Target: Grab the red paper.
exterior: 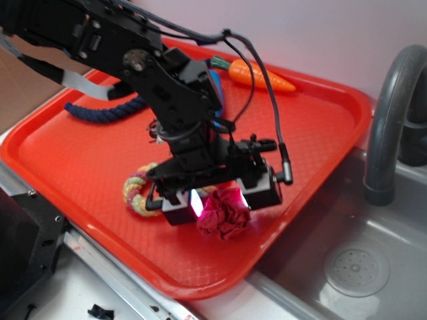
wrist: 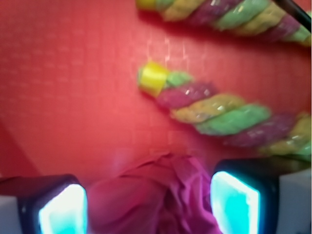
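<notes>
The red paper (exterior: 225, 215) is a crumpled dark crimson ball lying on the red tray (exterior: 80, 153) near its front right edge. My gripper (exterior: 217, 203) is lowered over it, open, with one finger on each side of the ball. In the wrist view the paper (wrist: 146, 200) fills the space between the two glowing pads (wrist: 63, 209), and my gripper (wrist: 148, 207) straddles it. The paper's right side lies against or very near the right pad. Its lower part is out of frame.
A multicoloured twisted rope toy (exterior: 137, 190) lies just left of and behind the gripper, also seen in the wrist view (wrist: 219, 112). A dark blue rope (exterior: 103, 112) and an orange carrot toy (exterior: 257, 75) lie at the tray's back. A grey sink (exterior: 353, 267) with a faucet (exterior: 390, 113) is on the right.
</notes>
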You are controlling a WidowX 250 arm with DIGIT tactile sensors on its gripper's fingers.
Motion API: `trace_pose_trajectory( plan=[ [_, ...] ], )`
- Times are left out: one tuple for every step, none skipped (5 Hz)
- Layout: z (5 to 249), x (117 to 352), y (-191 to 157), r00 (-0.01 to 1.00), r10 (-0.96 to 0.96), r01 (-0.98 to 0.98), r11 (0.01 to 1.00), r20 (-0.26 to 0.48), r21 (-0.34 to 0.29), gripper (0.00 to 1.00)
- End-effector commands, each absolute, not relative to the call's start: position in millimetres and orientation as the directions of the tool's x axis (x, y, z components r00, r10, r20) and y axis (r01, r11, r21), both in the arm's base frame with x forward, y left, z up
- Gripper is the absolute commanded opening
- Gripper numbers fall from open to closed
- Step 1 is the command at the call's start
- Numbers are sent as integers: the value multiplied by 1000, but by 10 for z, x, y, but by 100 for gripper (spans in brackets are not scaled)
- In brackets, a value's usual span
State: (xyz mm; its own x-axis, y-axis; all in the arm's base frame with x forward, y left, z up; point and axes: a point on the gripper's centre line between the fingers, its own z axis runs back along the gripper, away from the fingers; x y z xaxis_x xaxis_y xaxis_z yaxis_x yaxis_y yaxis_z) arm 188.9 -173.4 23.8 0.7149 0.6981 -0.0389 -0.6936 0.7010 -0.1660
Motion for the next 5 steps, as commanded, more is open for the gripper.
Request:
trace_pose_trajectory(
  plan=[
    [221, 1895, -1842, 726, 684, -685, 710, -67, -165, 0],
    [313, 1858, -1834, 730, 681, -679, 715, -52, -166, 0],
    [753, 1830, -1648, 740, 671, -662, 740, 55, -121, 0],
    [1210, 1924, -1345, 872, 489, -482, 868, 31, -118, 0],
    [1593, 1994, -1125, 946, 322, -314, 938, 31, -144, 0]
  ],
)
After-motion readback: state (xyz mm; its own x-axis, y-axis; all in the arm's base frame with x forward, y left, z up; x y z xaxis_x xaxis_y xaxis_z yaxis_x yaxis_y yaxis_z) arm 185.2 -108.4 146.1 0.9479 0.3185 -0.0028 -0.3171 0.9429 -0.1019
